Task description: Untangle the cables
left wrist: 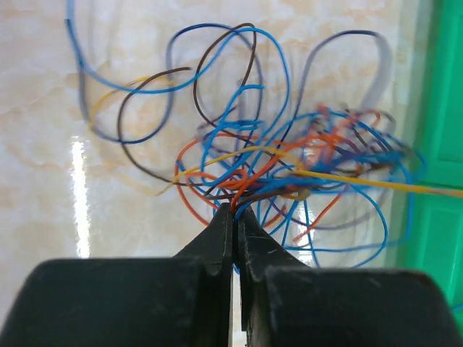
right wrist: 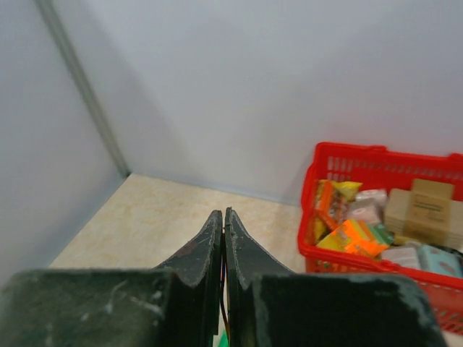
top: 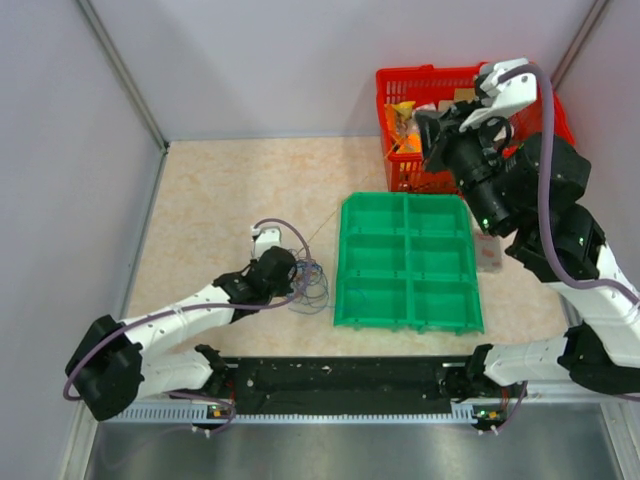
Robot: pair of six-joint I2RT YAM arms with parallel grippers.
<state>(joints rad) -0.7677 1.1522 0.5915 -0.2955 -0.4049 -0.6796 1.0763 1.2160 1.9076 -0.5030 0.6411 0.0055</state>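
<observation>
The cables (top: 310,285) lie as a hand-sized tangle of blue, orange-red, dark and yellow wires (left wrist: 289,166) on the beige table, just left of the green tray. My left gripper (top: 292,275) is down at the tangle's near edge. Its jaws (left wrist: 236,210) are shut on orange and blue strands at their tips. My right gripper (top: 425,148) hangs high near the red basket, shut (right wrist: 223,213) with a thin dark wire (right wrist: 223,293) running between its fingers. One yellow strand (left wrist: 376,184) stretches taut to the right out of the tangle.
A green compartment tray (top: 345,260) sits mid-table, its edge (left wrist: 441,108) right beside the tangle. A red basket (top: 420,75) of packets stands at the back right (right wrist: 347,155). A small pale packet (top: 487,253) lies right of the tray. Grey walls enclose the table.
</observation>
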